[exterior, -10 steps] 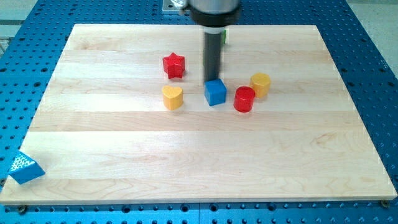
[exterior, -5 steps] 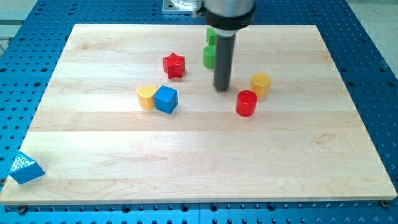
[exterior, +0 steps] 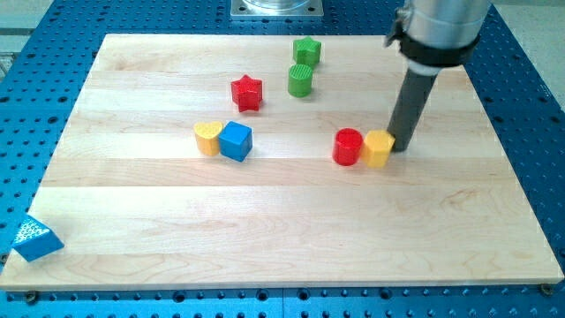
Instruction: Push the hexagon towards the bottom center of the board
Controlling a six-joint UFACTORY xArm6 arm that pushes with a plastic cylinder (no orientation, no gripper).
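Note:
The yellow hexagon [exterior: 379, 147] lies right of the board's middle, touching the red cylinder [exterior: 348, 147] on its left. My tip [exterior: 402, 146] rests on the board right against the hexagon's right side. The dark rod rises from there to the arm at the view's top right.
A yellow heart [exterior: 207, 138] and a blue cube [exterior: 236, 140] touch each other left of centre. A red star [exterior: 247, 93] sits above them. A green cylinder [exterior: 301, 80] and a green block [exterior: 307, 51] stand near the top edge. A blue triangle [exterior: 32, 238] lies on the board's edge at bottom left.
My tip pushed the blue cube left against the yellow heart, then swung right. It now sits right of the yellow hexagon, which has moved down against the red cylinder.

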